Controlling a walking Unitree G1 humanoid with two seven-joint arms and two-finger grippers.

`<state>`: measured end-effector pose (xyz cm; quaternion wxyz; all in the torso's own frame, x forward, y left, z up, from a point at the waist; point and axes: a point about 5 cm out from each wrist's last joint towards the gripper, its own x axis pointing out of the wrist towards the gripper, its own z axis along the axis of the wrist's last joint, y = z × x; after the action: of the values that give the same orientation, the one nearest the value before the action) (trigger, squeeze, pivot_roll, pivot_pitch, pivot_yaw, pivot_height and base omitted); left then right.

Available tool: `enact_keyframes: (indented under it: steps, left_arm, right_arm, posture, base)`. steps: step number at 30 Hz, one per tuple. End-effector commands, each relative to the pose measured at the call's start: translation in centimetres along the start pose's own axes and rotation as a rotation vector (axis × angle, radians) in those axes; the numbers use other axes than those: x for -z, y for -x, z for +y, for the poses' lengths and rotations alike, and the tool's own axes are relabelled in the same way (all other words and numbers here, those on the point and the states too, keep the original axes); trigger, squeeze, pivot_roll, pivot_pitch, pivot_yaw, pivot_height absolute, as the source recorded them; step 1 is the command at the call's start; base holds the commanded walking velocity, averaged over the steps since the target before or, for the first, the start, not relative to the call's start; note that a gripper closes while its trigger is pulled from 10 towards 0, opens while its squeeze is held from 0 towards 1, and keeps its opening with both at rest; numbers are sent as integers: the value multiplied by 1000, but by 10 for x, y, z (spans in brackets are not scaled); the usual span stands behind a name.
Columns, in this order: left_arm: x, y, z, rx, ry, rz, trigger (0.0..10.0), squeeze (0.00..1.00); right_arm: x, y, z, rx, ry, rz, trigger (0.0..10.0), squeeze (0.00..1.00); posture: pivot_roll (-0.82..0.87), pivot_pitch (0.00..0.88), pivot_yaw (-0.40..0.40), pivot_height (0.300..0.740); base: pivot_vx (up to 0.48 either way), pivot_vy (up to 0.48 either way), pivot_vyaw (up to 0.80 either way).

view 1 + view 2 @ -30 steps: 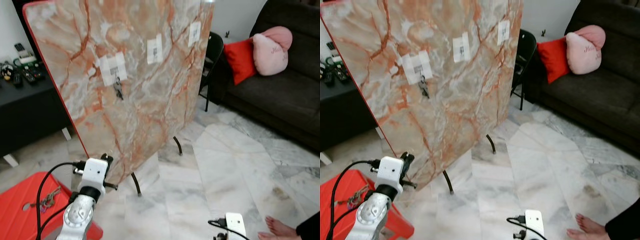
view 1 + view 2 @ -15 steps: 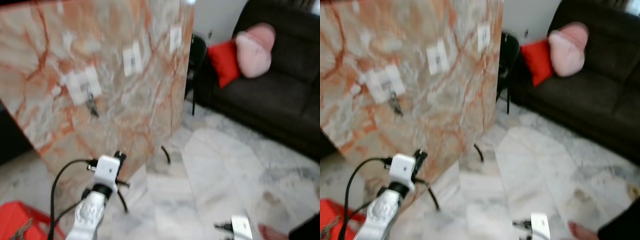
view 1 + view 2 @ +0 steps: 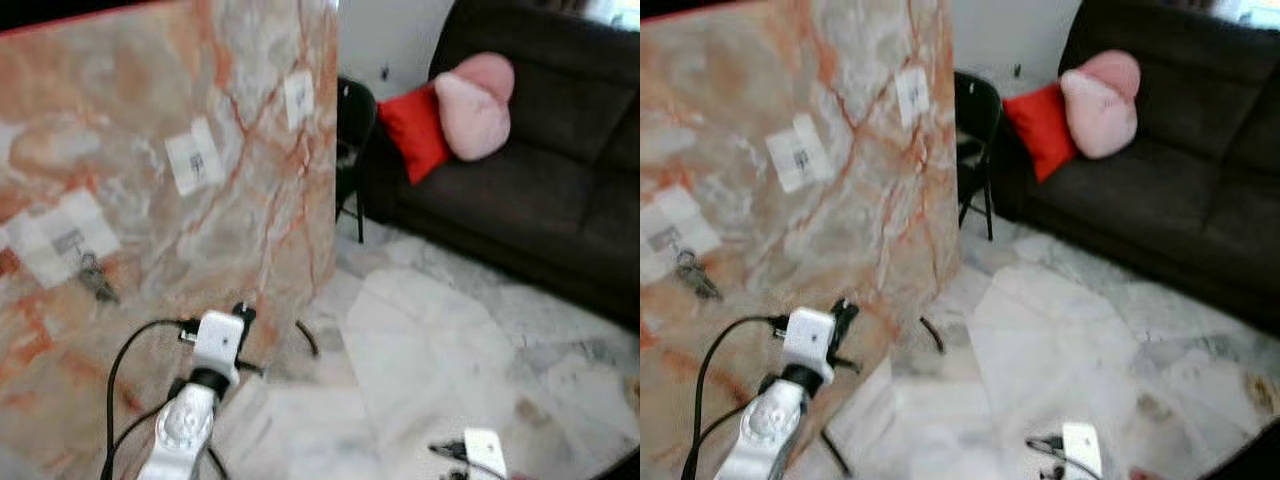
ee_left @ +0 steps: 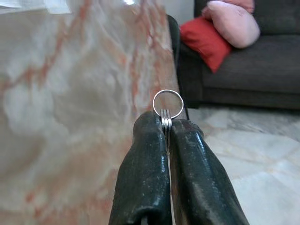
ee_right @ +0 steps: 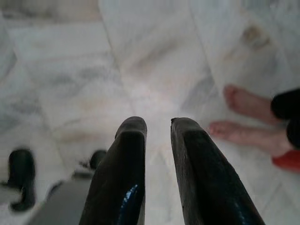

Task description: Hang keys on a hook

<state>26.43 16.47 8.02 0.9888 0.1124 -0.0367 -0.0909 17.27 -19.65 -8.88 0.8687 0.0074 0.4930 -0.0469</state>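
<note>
**Keys in hand, lining up on the board**

Biggest thing here is the marble-pattern board (image 3: 180, 230) leaning on thin dark legs over the pale marble floor (image 3: 430, 340). Off to the right there's a dark sofa (image 3: 540, 180) with a red cushion (image 3: 415, 130) and a pink pillow (image 3: 475, 100), plus a black chair (image 3: 352, 120) tucked behind the board's edge.

On the board are a few white patches that look like hook mounts – one low on the left (image 3: 60, 235) already has a bunch of keys (image 3: 97, 280) hanging from it, one in the middle (image 3: 195, 160) and one up near the right edge (image 3: 298, 98). The head views are blurry, so I can't make out the hooks themselves.

The left gripper (image 4: 167, 131) is raised in front of the board, fingers pressed tight together on a key ring (image 4: 168, 104) – the ring sticks up past the fingertips, with the keys themselves hidden between the fingers. The right gripper (image 5: 157, 129) hangs low over the floor, fingers slightly apart and holding nothing, with a person's bare feet (image 5: 243, 117) nearby.

I'd say this is the carry and approach step, hanging not done yet. Next move calls for picking a free hook, closing in and threading the open loop over it before letting go.
</note>
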Motion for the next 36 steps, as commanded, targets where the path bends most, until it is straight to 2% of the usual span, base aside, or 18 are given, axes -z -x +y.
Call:
enact_keyframes:
  steps: [1, 9, 13, 24, 30, 36]
  left_arm:
    - [-2, 0, 8, -22, -22, -2, 10000, 0]
    - [-6, -1, 11, -67, 6, -22, 10000, 0]
    - [-9, -1, 11, -70, 15, -45, 10000, 0]
    - [-18, 0, 5, -44, 32, -90, 10000, 0]
    - [-33, 7, 10, -85, 8, -167, 10000, 0]
    - [-53, 17, 21, -181, 1, -231, 10000, 0]
  right_arm:
    - [-6, -1, 10, -24, -9, -21, 10000, 0]
    - [-7, -1, 11, -47, 20, -35, 10000, 0]
    - [-7, -1, 11, -41, -1, -32, 10000, 0]
    - [-5, -1, 11, -32, -10, -31, 10000, 0]
    - [-5, -1, 11, -33, -6, -31, 10000, 0]
    - [-6, -1, 11, -33, -3, -30, 10000, 0]
  posture:
    - [70, 0, -72, 740]
    - [71, 0, -71, 740]
    - [71, 0, -71, 740]
    - [70, 0, -68, 740]
    - [71, 0, -67, 740]
    - [75, 0, -70, 740]
  base:
    - [469, 0, 0]
    - [459, 0, 100]
    - [0, 0, 705]
    - [0, 0, 0]
    - [0, 0, 0]
    - [0, 0, 0]
